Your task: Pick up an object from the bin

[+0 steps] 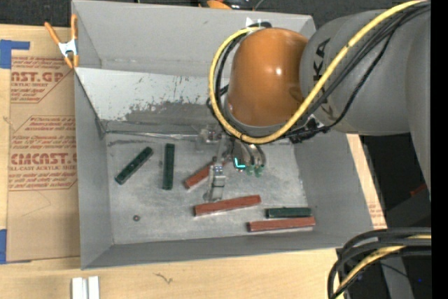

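Nearest to the gripper point(218, 178): a short red-brown bar point(197, 179), lying slanted near the middle of the floor of the bin point(91, 150), just beside the tool tip on its left, perhaps touching it; not possible to say which. Just below, a longer red-brown bar point(226, 205), flat and almost level. Further right, a dark green bar point(287, 212) close above a third red-brown bar point(281, 224). To the left, well apart, a slanted green bar point(133, 164) and an upright green bar point(168, 166). Seemingly the approach step, with nothing lifted yet. Cannot tell whether the jaws are apart or together. Probably needed next: to centre over the short bar, to turn across its narrow side, then to close and lift straight up. Reaching in from the right, wrist pointing steeply down, with the orange cover point(269, 77) above the tool and a yellow cable point(224, 66) looped round it.
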